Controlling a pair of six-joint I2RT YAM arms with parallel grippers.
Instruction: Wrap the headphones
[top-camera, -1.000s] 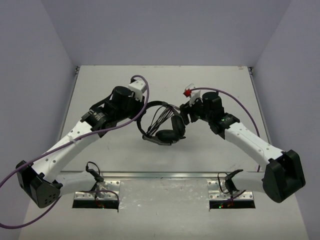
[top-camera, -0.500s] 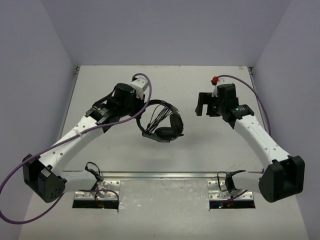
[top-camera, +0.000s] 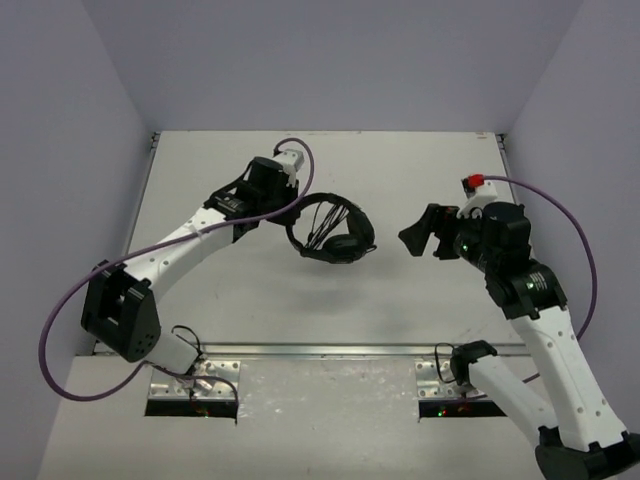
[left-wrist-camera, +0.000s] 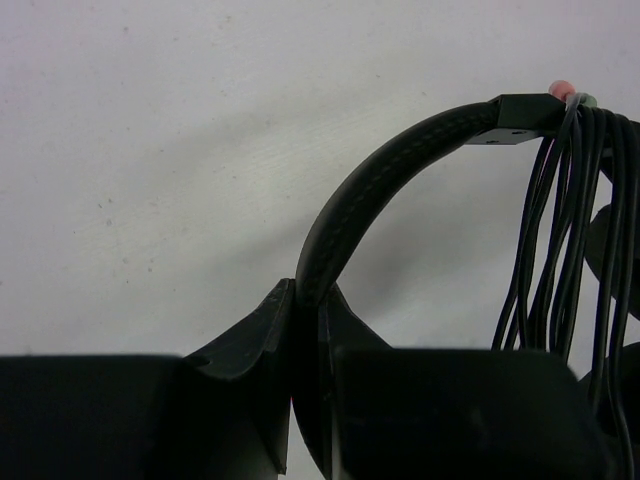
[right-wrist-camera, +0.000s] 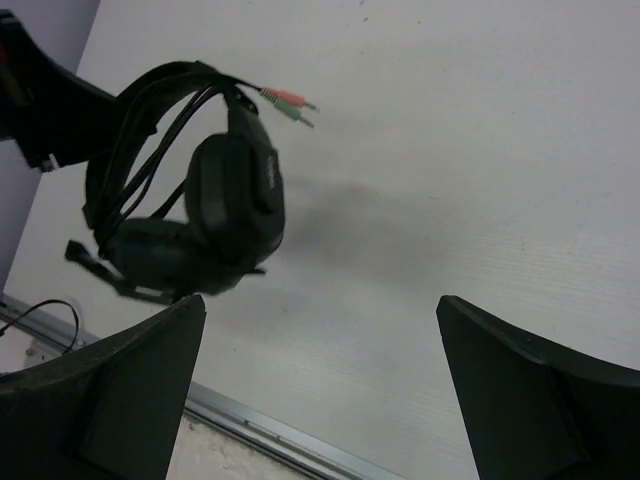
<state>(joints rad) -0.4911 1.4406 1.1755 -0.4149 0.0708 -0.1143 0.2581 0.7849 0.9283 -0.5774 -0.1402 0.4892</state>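
The black headphones (top-camera: 335, 235) hang above the table centre, their thin cable wound in several strands across the headband. My left gripper (top-camera: 291, 212) is shut on the headband (left-wrist-camera: 385, 180) and holds the headphones up; the cable strands (left-wrist-camera: 570, 200) hang to the right in the left wrist view. In the right wrist view the headphones (right-wrist-camera: 215, 210) float at upper left, earcups close together, with the pink and green plugs (right-wrist-camera: 290, 103) sticking out. My right gripper (top-camera: 415, 237) is open and empty, well to the right of the headphones.
A metal rail (top-camera: 330, 350) runs along the table's near edge, also in the right wrist view (right-wrist-camera: 270, 430). Purple arm cables (top-camera: 150, 255) loop over both arms. Grey walls stand left, right and behind.
My right gripper let go of the headphones and drew back to the right and nearer, jaws opened wide. My left arm swung the headphones slightly right and farther back.
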